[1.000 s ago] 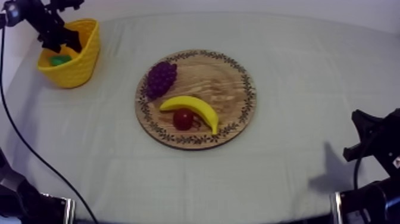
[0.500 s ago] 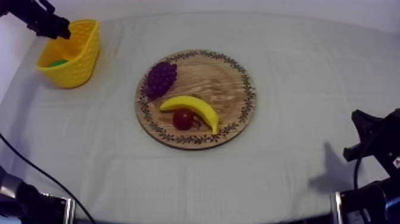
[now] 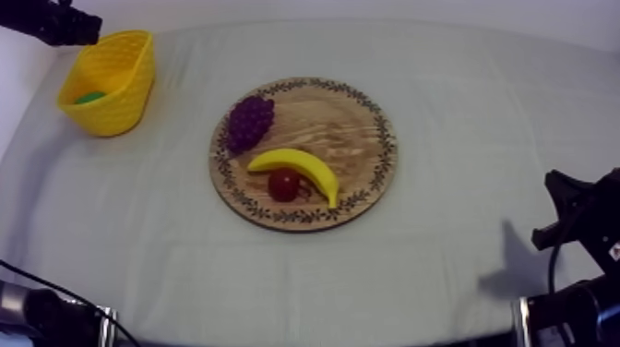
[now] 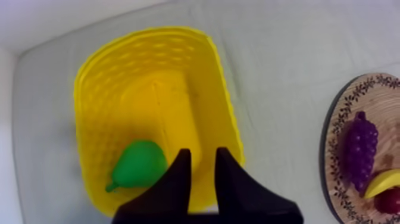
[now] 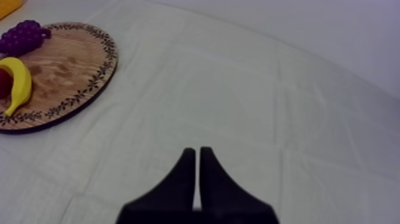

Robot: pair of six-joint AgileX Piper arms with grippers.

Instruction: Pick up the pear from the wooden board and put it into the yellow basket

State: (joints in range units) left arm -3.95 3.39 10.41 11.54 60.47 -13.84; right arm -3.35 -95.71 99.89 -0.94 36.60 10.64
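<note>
Hovering above the basket (image 4: 149, 77), the left gripper (image 4: 202, 159) has its fingers a little apart with nothing between them. The pear (image 4: 140, 170) lies on its side on the basket floor, clear of those fingers, so I judge the drop made and the task as good as done. The basket sits at the left side of the table, which would explain why the left arm does this job. The right gripper (image 5: 196, 152) is pressed together into a wedge, holding nothing, well above bare cloth (image 5: 268, 89) and well apart from the board (image 3: 351, 120), likely parked out of the way. On the board lie the grapes (image 3: 250, 120), the banana (image 3: 295, 164) and the small red fruit (image 3: 283, 185), which touches the banana's inner curve. No brand, label or writing can be read; the board's rim carries only a leafy ornament.
</note>
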